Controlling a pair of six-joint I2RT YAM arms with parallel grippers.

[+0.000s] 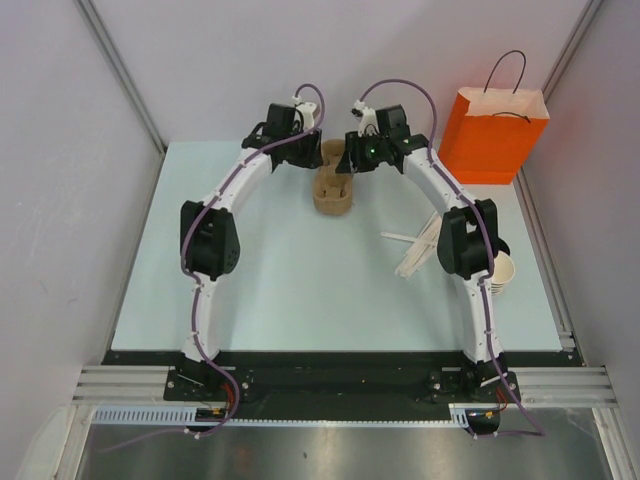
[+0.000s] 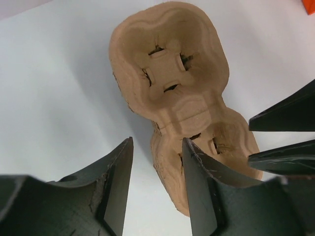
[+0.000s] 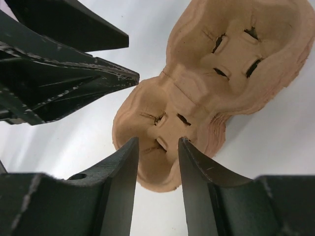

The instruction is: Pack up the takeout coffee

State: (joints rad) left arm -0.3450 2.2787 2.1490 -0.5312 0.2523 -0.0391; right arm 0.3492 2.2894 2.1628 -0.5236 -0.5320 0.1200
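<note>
Brown moulded pulp fills both my wrist views: the carrier [image 1: 333,188] sits at 12 o'clock on the table [image 1: 280,290], both pockets bare. My left claw [image 2: 157,140] stands apart, one finger over white table and the other over the nearer pocket, so the rim wall lies between them without being pinched. My right claw [image 3: 159,139] is likewise parted, straddling the same pocket's rim from the other side. I cannot see either pad pressing yet.

I judge the step to be taking hold of the carrier with both claws. Pulp crushes, so I should squeeze only until the wall stops giving, bite both sides level, and avoid pulling them apart.

I count one carrier with two pockets, one orange bag [image 1: 495,140] at 1 o'clock, one stack of lidless cups [image 1: 500,275] at 3 o'clock, and a few pale stirrers [image 1: 415,252] just inside it.

The takeout coffee I cannot pick out surely. A dark rounded edge [image 1: 501,246] beside that stack, mostly behind my right elbow, may be its lid.
</note>
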